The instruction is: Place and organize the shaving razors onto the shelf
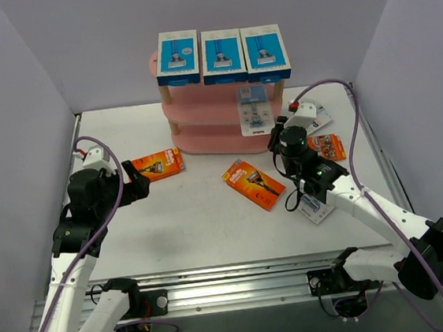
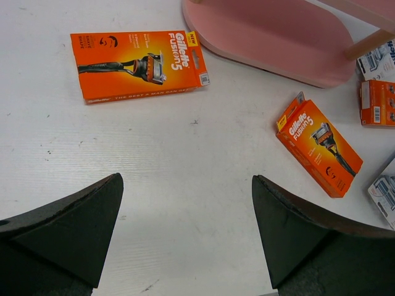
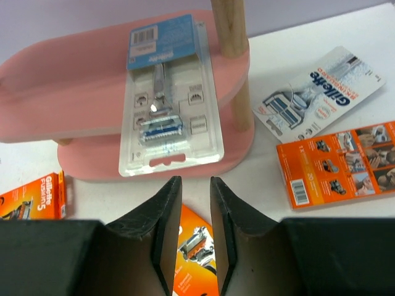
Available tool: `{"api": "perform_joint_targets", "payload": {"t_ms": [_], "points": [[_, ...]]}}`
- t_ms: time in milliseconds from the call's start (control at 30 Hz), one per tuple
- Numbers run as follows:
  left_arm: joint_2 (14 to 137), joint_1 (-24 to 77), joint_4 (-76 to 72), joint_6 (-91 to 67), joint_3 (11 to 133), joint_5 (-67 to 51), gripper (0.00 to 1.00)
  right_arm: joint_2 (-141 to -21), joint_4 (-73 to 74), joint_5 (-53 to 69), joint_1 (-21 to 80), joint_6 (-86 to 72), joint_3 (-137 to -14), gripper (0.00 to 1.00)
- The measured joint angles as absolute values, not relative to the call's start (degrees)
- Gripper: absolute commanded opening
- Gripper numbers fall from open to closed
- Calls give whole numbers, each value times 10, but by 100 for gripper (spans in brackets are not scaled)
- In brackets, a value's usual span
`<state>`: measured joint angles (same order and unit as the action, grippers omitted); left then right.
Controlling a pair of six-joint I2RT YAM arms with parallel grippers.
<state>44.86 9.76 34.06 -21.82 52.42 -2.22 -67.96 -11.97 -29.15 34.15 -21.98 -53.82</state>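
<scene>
The pink shelf (image 1: 218, 131) stands at the back centre. Three blue-and-white boxes (image 1: 220, 57) stand side by side on its top board. One clear blister pack (image 3: 166, 105) lies on the middle board at the right end, overhanging the edge. My right gripper (image 3: 196, 185) hovers just in front of it, jaws a narrow gap apart and empty, above an orange card (image 3: 196, 240). My left gripper (image 2: 185, 228) is wide open and empty over bare table, near another orange card (image 2: 139, 61). A third orange card (image 3: 342, 163) lies right of the shelf.
A grey blister pack (image 3: 321, 92) lies on the table right of the shelf's wooden post (image 3: 229, 28). Another grey pack (image 1: 314, 206) lies partly under my right arm. The middle orange card (image 1: 253, 183) lies between the two arms. Grey walls close in the table.
</scene>
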Motion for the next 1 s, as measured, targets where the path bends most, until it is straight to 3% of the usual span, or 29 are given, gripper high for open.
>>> {"api": "perform_joint_targets", "payload": {"t_ms": [400, 1000], "points": [[451, 96, 341, -218, 524, -25, 94, -673, -122, -265, 365, -260, -461, 14], [451, 96, 341, -218, 524, -27, 94, -831, -194, -216, 366, -271, -491, 11]]}}
